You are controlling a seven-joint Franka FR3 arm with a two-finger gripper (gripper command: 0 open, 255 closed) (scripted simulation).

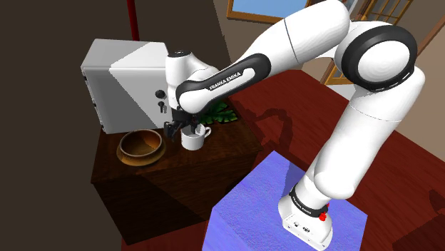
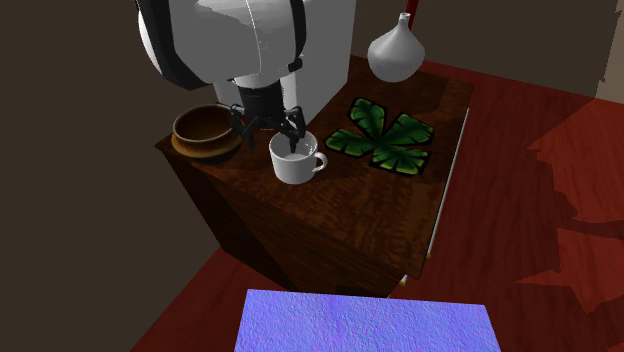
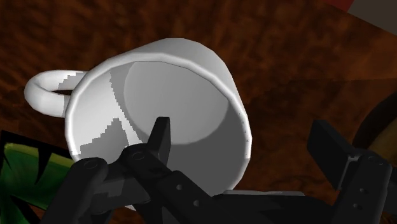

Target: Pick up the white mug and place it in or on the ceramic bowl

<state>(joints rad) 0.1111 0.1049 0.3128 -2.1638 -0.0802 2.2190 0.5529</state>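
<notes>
In the shoulder view the arm's wrist covers the top of the white mug (image 1: 192, 137), and the arm also hides part of the grey box (image 1: 120, 78) behind it. In the second exterior view the arm is cut off by the upper edge. In the wrist view the brown bowl (image 3: 380, 124) is cut off at the side, so you see no more than a dark curved rim.

Your hand (image 2: 267, 138) hangs over the mug with its two fingers spread. One finger (image 3: 161, 137) goes down inside the cup and the other finger (image 3: 335, 149) stands outside, so the mug's wall is between them. You cannot tell whether any finger touches the wall. The mug stands upright on the worktop (image 2: 350, 215), just beside the bowl, with its handle turned away from the bowl.

A white pear-shaped object (image 2: 395, 50) stands at the far end of the worktop. It is hard to say what it is.

The worktop is dark grained wood, the top of a low cabinet. The floor (image 2: 540, 240) is red-brown wood and the walls are brown. A window (image 1: 249, 8) with blue in it shows at the top of the shoulder view. The stand (image 1: 285, 207) has a blue-violet top.

You can count one mug, one bowl, one green leaf-shaped mat (image 2: 385, 133), one grey box and one arm.
</notes>
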